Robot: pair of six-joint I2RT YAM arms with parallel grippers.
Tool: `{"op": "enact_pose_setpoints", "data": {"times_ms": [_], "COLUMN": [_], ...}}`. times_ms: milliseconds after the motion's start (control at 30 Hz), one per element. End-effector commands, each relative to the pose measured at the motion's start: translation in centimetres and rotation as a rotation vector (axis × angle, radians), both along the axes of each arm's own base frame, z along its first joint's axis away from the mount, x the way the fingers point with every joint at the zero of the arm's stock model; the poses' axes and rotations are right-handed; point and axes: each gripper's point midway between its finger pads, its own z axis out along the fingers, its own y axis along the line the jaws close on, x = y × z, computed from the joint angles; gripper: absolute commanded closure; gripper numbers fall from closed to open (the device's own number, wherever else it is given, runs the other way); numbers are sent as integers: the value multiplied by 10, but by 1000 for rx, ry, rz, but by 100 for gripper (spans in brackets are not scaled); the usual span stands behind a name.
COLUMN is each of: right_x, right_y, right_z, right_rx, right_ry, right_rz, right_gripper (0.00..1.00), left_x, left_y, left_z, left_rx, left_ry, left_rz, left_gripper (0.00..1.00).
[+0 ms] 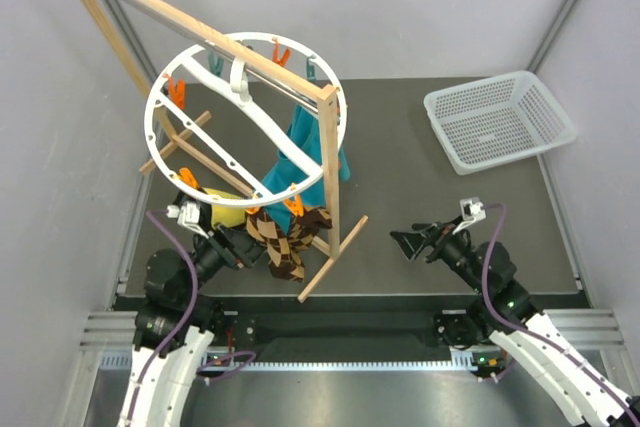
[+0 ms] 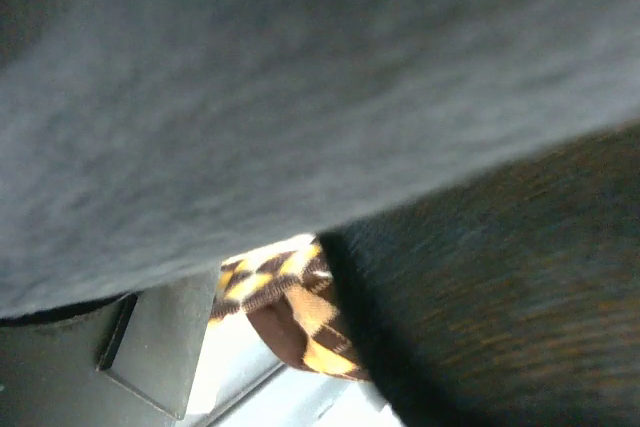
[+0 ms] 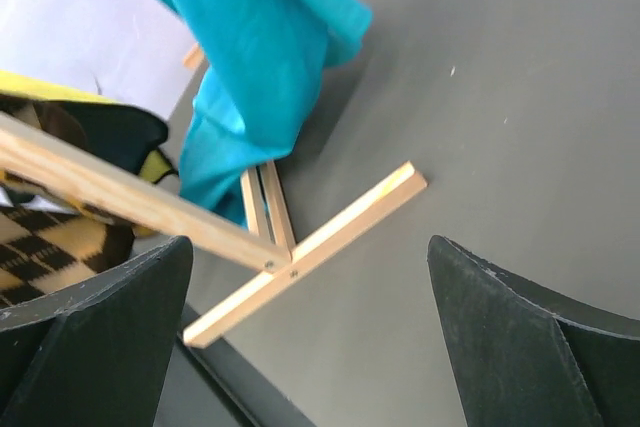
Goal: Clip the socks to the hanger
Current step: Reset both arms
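Note:
The white round hanger hangs from the wooden frame's top bar, with orange clips round its rim. The argyle socks hang below its near rim by an orange clip. My left gripper is right at the socks' left edge. In the left wrist view blurred grey and dark surfaces fill the picture, only a patch of sock shows, and the jaws are hidden. My right gripper is open and empty, low over the mat to the right of the frame; its fingers stand wide apart. A bit of sock shows at that view's left edge.
The wooden frame stands over the mat, its foot just ahead of my right gripper. A teal cloth and a yellow-and-black cloth hang from the hanger. A white mesh basket sits at the back right.

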Motion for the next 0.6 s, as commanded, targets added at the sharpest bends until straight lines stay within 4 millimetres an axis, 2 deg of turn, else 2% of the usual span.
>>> {"op": "enact_pose_setpoints", "data": {"times_ms": [0,67,133,167,200,233,267,300,333,367,433,467,567], "right_x": [9,10,13,14,16,17,18,20,21,22,24,25,25], "right_y": [-7,-7,-6,-7,-6,-5,-5,-4,-4,-2,-2,0,0], "right_z": [17,14,9,8,5,7,6,1,1,5,-1,-3,-6], "right_rx": [64,69,67,65,55,59,55,44,49,62,65,76,99], "right_ry": [-41,-29,-10,-4,13,6,11,26,26,14,22,15,11], "right_rz": [-77,-81,-86,-96,-101,-101,-102,-106,-106,-106,-110,-106,-110], "right_gripper": [0,0,0,0,0,0,0,0,1,0,0,0,0], "left_x": [1,5,5,8,7,2,6,2,3,3,0,2,0], "left_y": [-18,-23,-26,-28,-30,-30,-32,-32,-33,-33,-32,-34,-36], "left_z": [41,26,28,14,13,25,10,13,1,-2,-7,-16,-23], "left_rx": [-159,-183,-218,-226,-259,-288,-304,-339,-353,-367,-417,-402,-381], "left_ry": [-202,-188,-217,-195,-185,-263,-241,-248,-260,-266,-252,-236,-226], "left_rz": [-115,-143,-163,-177,-193,-214,-221,-238,-245,-249,-263,-263,-281], "left_gripper": [8,8,8,8,8,8,8,8,8,8,8,8,9]}}
